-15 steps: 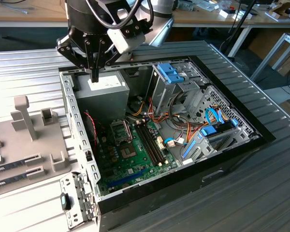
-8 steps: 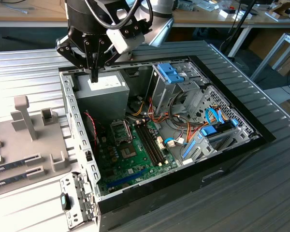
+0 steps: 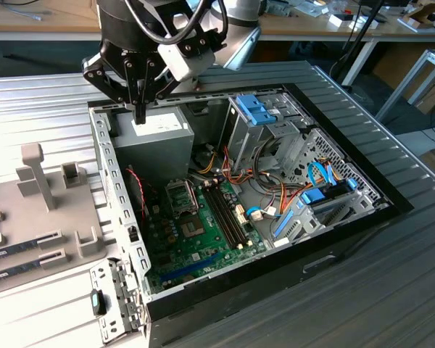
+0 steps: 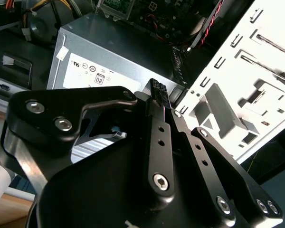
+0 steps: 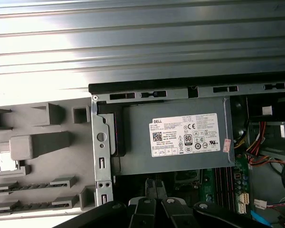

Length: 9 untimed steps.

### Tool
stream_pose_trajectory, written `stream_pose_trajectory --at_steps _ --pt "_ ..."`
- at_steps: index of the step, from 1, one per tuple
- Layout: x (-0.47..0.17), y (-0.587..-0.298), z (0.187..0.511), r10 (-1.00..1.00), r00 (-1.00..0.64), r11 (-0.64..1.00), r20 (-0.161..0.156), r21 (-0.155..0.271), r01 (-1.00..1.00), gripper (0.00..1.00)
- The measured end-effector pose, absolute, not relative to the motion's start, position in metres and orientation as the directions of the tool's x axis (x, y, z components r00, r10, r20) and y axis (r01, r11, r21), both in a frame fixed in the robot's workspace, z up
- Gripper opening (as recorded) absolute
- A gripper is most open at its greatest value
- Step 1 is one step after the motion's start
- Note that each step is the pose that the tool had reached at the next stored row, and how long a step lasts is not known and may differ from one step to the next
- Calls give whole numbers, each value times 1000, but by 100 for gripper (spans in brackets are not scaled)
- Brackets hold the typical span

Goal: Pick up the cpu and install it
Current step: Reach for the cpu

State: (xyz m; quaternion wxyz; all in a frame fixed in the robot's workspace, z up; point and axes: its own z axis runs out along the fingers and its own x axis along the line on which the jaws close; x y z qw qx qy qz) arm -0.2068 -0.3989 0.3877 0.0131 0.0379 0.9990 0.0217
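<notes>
My gripper (image 3: 139,110) hangs over the back corner of the open computer case (image 3: 123,217), just above the grey power supply (image 3: 156,138). In both wrist views its black fingers (image 4: 157,102) are pressed together with nothing visible between them. A pale square piece that looks like the cpu (image 5: 4,162) lies in a recess of the grey holder plate (image 5: 42,142), outside the case and apart from the gripper. The black socket frame (image 3: 180,194) sits on the green motherboard (image 3: 196,246), below and toward the exterior view's right of the gripper.
Long dark memory sticks (image 3: 225,210) stand beside the socket. Drive cages with blue latches (image 3: 257,112) and bundles of cables (image 3: 275,196) fill the case's right side. The holder plate (image 3: 43,217) carries upright posts and slotted rails. The case's metal wall (image 3: 105,174) stands between plate and motherboard.
</notes>
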Motion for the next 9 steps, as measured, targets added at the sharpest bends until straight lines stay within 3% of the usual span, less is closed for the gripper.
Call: stream_pose_trajectory --at_steps 9 --pt "-211 -399 387 76 -997 996 -24 44 75 11"
